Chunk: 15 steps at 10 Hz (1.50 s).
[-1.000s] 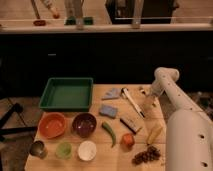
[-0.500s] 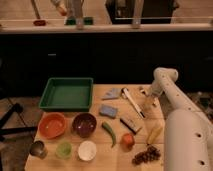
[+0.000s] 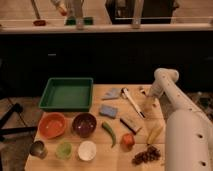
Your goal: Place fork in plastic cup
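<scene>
A dim room, a wooden counter (image 3: 108, 161) crowded with dishes and food, and only the one camera view to follow. The tool (image 3: 149, 104) hangs low over the right side beside the white-and-black-handled utensil (image 3: 132, 101); whether it is wide or narrow cannot be told. The fork (image 3: 142, 90) looks to be the small pale sliver at the back right, just beside the arm. The plastic cup (image 3: 63, 149) waits in the front row, between the metal cup (image 3: 38, 148) and white cup (image 3: 87, 150), well apart from the fork. Judgement: pinch the fork mid-handle, lift clear of the bowls, then drop it in tines-down over the green rim.
</scene>
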### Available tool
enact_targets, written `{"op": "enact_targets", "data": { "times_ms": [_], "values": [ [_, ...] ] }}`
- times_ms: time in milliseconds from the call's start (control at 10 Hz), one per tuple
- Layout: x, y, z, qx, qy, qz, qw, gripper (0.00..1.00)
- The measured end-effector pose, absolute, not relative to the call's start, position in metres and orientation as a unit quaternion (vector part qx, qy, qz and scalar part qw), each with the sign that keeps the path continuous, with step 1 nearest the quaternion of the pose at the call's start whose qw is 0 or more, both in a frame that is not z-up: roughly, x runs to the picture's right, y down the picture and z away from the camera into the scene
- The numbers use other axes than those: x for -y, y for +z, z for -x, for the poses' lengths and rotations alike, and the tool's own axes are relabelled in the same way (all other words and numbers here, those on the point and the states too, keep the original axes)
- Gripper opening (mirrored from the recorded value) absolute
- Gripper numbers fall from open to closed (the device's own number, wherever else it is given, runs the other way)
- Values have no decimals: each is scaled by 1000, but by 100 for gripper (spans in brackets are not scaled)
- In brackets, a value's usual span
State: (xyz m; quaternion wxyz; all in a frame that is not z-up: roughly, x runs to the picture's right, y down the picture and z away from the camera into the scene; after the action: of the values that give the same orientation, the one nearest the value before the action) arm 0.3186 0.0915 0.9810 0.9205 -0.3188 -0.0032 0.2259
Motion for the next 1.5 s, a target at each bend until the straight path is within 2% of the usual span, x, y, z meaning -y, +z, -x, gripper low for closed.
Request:
{"op": "enact_targets", "data": {
  "times_ms": [100, 500, 1100, 1500],
  "values": [
    [-91, 981, -319, 3, 226, 318, 921, 39],
    [-89, 974, -320, 2, 225, 321, 920, 2],
    [-89, 973, -321, 1, 224, 321, 920, 0],
    [-71, 959, -314, 8, 218, 286, 933, 0]
  ]
}}
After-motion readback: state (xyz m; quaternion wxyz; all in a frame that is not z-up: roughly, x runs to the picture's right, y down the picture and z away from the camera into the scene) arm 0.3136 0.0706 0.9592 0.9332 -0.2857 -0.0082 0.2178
